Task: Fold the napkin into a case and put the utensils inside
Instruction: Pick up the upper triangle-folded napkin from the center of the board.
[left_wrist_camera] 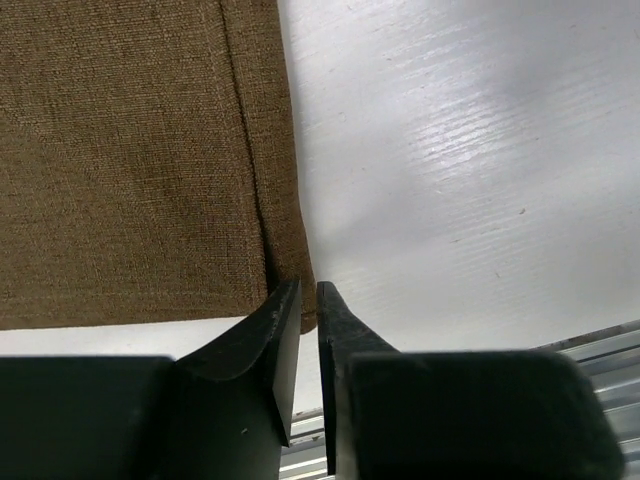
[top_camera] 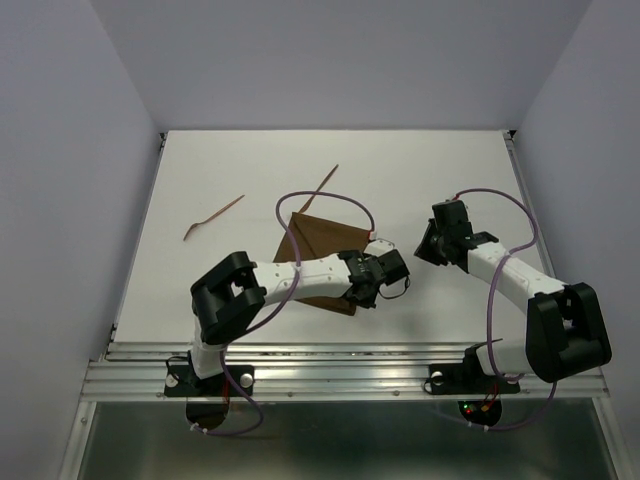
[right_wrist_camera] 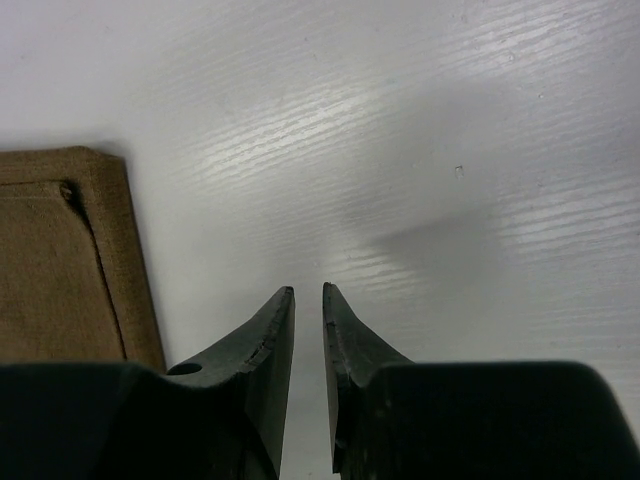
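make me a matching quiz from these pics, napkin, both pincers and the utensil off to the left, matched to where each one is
Things:
1. napkin
2. left pincer
3. right pincer
4. left-hand utensil

Places:
a. over bare table, to the right of the napkin
b. lying flat to the left of the napkin, apart from it
c. tips at a corner of the napkin
d. partly under the left arm

Pairs: 1-d, 2-c, 3-a, 4-b
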Controlling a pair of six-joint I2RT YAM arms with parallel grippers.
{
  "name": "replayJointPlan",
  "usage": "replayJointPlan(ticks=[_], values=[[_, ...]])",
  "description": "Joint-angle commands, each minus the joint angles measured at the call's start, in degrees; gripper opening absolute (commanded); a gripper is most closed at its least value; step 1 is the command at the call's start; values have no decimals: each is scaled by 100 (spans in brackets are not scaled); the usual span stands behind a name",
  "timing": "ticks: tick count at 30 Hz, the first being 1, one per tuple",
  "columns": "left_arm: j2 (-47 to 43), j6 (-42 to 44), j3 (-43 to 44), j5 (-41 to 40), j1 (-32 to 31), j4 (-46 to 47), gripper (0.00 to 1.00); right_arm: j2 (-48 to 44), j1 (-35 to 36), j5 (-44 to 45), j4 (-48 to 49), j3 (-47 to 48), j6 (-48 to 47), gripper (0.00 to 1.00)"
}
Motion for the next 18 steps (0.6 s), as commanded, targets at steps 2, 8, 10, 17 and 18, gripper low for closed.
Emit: replayJointPlan(ticks=[2, 8, 10, 17, 18], values=[[-585, -206, -172, -251, -11, 42, 16, -48, -15, -104, 143, 17, -98, 24], [-682, -276, -515, -119, 218, 271, 0, -22, -15, -156, 143, 9, -89, 24], [-708, -329, -629, -137, 235, 288, 0, -13, -15, -165, 134, 0, -81, 23], [-726, -320, -867, -93, 297, 473, 0, 13, -15, -200, 134, -18, -72, 23], [-700, -311, -884, -76, 314, 499, 0, 13, -15, -200, 134, -18, -63, 23]])
